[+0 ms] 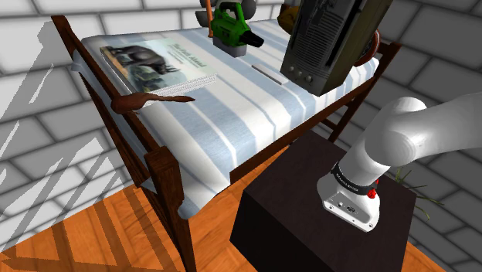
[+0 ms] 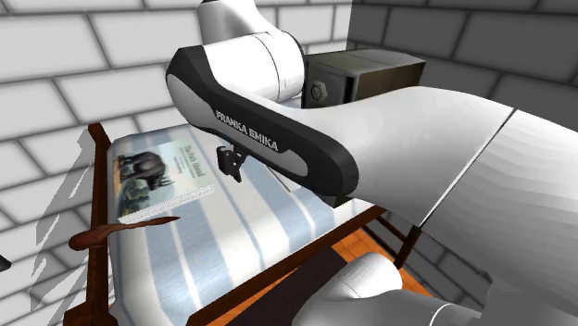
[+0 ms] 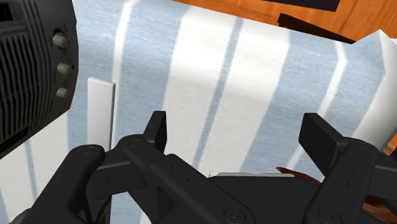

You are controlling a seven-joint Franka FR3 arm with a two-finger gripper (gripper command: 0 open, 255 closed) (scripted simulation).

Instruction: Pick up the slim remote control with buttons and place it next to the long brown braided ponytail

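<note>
Remote control [image 3: 100, 113]: drawn plain white, no buttons legible, a slim bar lying flat on the striped bed [image 1: 232, 124], close beside the dark knobbed box [image 1: 332, 39] and running roughly along the stripes. Being flat and thin, it likely wants a grip from above across its narrow width; the box so near on one side leaves little finger room there, in my judgement. Ponytail [image 1: 151, 100]: brown, lying at the bed's edge well away from the remote, thick end over the wooden rail, thin end pointing to the corner of the animal-cover book [image 1: 158, 62]. Bare cover beside the ponytail looks like fair room for the set-down. A green power tool [image 1: 234, 29] sits at the far end, clear of both. End effector [image 3: 238, 130]: fingers spread wide, nothing between them, nothing held; the remote lies outside the gap, beyond the finger nearer the box, not touched. Arm [image 1: 402, 139] rises from the dark stand [image 1: 301, 216], bends and reaches over the bed, hand turned down toward the cover and hovering above it. Step judged: approach, grasp not yet made; the hand needs to shift toward the box to straddle the remote
</note>
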